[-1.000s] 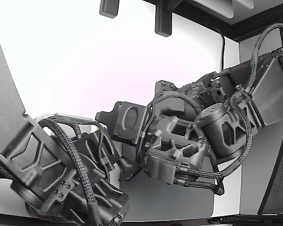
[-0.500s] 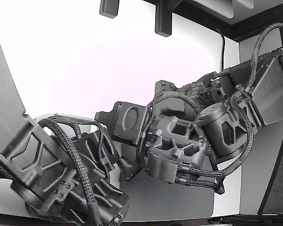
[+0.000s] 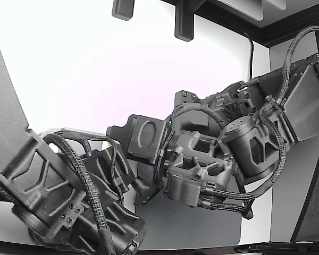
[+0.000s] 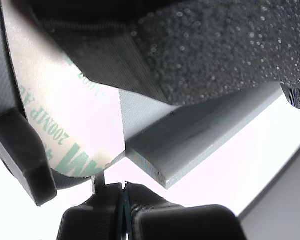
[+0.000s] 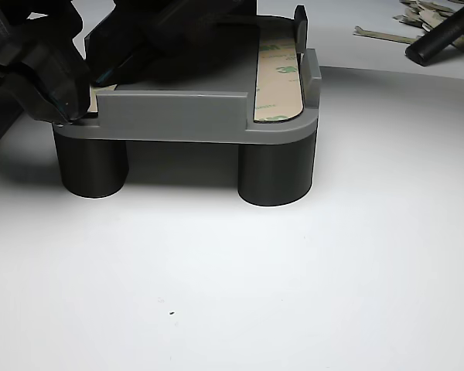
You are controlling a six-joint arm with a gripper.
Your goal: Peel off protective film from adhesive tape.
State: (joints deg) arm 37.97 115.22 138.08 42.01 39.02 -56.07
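Almost nothing has shifted over the last second: the gripper [image 4: 121, 196], at six o'clock below the printed protective film [image 4: 65, 125], stays pinched on its corner, so peeling has barely begun.

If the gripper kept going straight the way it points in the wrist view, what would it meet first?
Probably the film-covered tape strip on the grey fixture: the gripper has its tips right at the liner's rounded end. Depth is unclear, so contact may already exist.

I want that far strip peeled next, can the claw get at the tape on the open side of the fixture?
Probably yes: that tape lies uncovered on the fixture, with only low rim walls beside it; the claw sits at the other end.
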